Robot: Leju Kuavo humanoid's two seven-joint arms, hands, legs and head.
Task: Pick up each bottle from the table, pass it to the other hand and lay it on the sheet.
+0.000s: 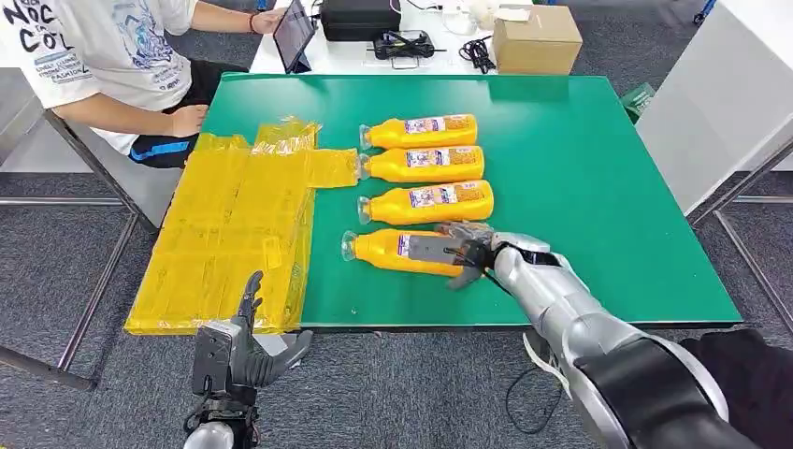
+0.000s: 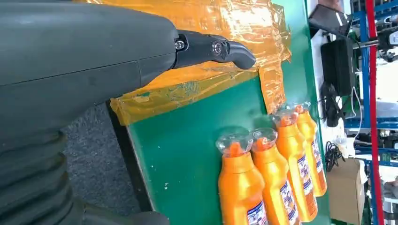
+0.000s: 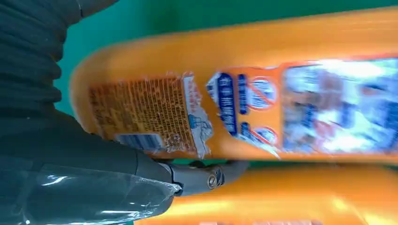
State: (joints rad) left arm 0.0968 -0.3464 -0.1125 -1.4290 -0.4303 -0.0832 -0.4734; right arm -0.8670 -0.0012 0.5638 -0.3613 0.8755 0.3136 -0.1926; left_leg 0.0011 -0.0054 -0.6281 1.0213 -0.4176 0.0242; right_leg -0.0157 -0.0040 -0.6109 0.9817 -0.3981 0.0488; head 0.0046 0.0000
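Observation:
Four orange bottles lie side by side on the green table (image 1: 598, 187), caps pointing at the yellow sheet (image 1: 234, 224). The nearest bottle (image 1: 379, 249) sits slightly askew, and my right hand (image 1: 465, 253) is open around its base end, fingers on the far side and the thumb (image 3: 206, 176) on the near side. Up close its label (image 3: 187, 117) shows, with the neighbouring bottle (image 3: 305, 197) just beyond. My left hand (image 1: 238, 346) hangs open below the table's front edge near the sheet's corner. Its fingers (image 2: 213, 49) are spread over the sheet (image 2: 211, 28), with the bottles (image 2: 239, 187) off to one side.
A person sits at the far left of the table with a tablet (image 1: 293, 33). A cardboard box (image 1: 535, 37), a black case (image 1: 360, 19) and cables lie on a white table behind. Bare green surface stretches to the right of the bottles.

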